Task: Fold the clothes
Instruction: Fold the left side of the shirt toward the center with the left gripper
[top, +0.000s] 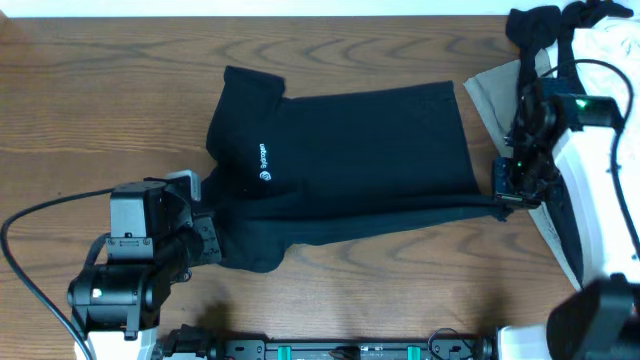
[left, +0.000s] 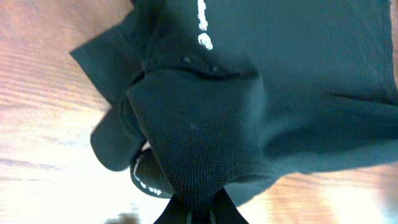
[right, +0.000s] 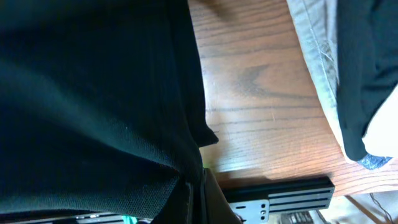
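Note:
A black polo shirt (top: 350, 150) with a small white chest logo (top: 264, 160) lies across the middle of the wooden table, its near half lifted into a long fold. My left gripper (top: 205, 235) is shut on the shirt's collar end at the near left; the cloth (left: 205, 155) bunches into its jaws (left: 198, 208). My right gripper (top: 503, 200) is shut on the shirt's hem corner at the right; the black cloth (right: 93, 112) runs into its jaws (right: 193, 199). The fold edge stretches taut between them.
A pile of other clothes sits at the far right: a beige garment (top: 495, 95), a black one (top: 540, 30) and white cloth (top: 615, 45). They also show in the right wrist view (right: 323, 68). The table's front rail (right: 280, 196) is close.

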